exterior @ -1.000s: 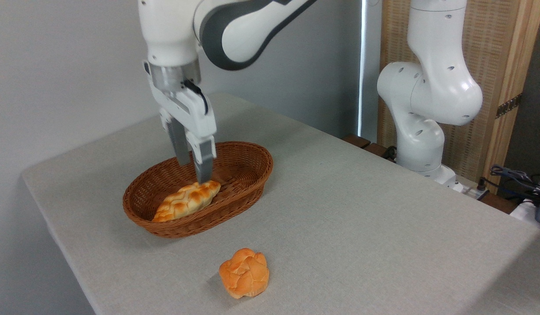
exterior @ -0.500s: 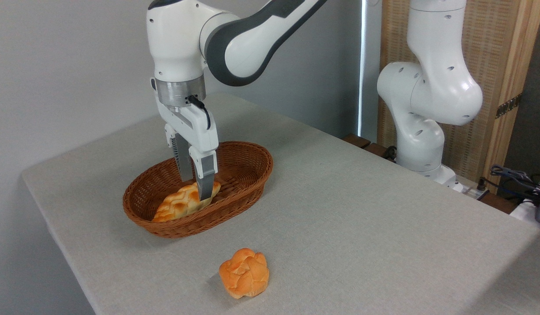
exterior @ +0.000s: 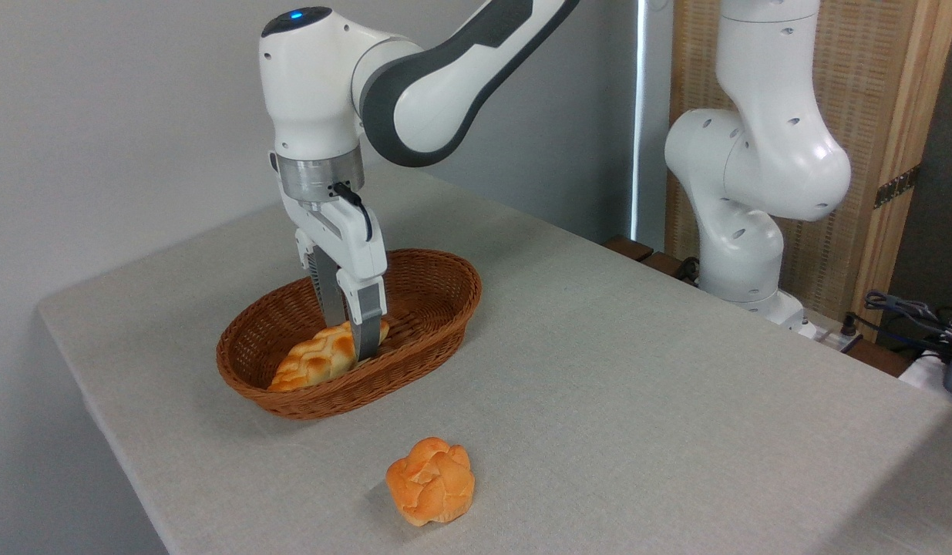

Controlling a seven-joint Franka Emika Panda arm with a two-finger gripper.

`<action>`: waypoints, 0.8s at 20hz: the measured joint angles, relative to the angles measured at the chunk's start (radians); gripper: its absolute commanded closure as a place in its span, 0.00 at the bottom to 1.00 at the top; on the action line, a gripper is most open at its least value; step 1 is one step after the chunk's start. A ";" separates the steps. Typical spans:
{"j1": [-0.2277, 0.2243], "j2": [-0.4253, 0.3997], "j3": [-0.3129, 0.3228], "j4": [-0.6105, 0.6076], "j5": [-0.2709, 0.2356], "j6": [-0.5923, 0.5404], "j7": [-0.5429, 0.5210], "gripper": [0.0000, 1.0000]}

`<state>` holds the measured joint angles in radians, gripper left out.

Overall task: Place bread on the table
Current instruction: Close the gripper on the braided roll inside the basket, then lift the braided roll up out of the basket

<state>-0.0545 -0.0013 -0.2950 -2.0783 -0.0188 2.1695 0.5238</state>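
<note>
Braided, glossy bread (exterior: 315,362), a pointed oval, lies inside the brown woven wicker basket (exterior: 429,327) on the cloth-covered table (exterior: 637,370). Its long axis runs lower left to upper right. The gripper (exterior: 351,339) reaches down with fingers apart, straddling the loaf's right end and hiding it. A knotted orange bun (exterior: 431,480) sits nearby on the cloth.

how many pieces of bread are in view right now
2. The pale yellow braided oval loaf lies inside the brown oval wicker basket, with the pincer down around its right end. The small round orange knotted bun sits on the grey-beige cloth table, nearer the camera.
</note>
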 measured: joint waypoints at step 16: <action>-0.002 0.038 -0.021 -0.031 0.000 0.137 0.000 0.54</action>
<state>-0.0568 0.0367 -0.3164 -2.1097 -0.0188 2.3060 0.5238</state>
